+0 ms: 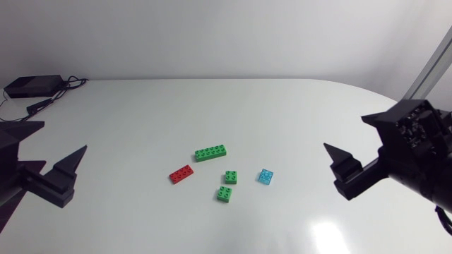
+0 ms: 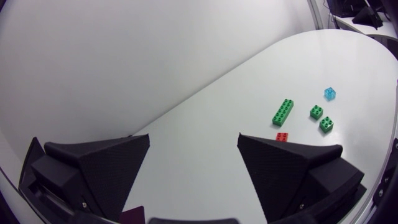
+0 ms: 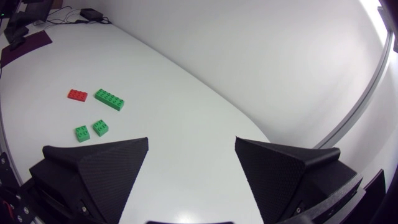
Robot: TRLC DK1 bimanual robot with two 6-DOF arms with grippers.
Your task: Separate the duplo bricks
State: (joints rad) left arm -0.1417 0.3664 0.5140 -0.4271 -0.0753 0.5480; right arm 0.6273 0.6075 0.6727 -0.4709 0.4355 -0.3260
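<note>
Five duplo bricks lie loose and apart near the table's middle: a long green brick (image 1: pixel 211 152), a red brick (image 1: pixel 181 173), two small green bricks (image 1: pixel 231 177) (image 1: pixel 224 194) and a clear blue brick (image 1: pixel 265 176). My left gripper (image 1: pixel 63 137) hangs open at the left, far from them. My right gripper (image 1: pixel 344 132) hangs open at the right. In the left wrist view, well ahead of my left gripper (image 2: pixel 194 138), are the long green brick (image 2: pixel 283 112), red brick (image 2: pixel 282 137) and blue brick (image 2: pixel 330 93). Ahead of my right gripper (image 3: pixel 191 140) show the red brick (image 3: pixel 77 94) and long green brick (image 3: pixel 109 99); the blue one is hidden.
The white table (image 1: pixel 282 106) is rounded at its far right. A black box (image 1: pixel 32 86) with cables sits at the far left corner. Bare tabletop lies on every side of the bricks.
</note>
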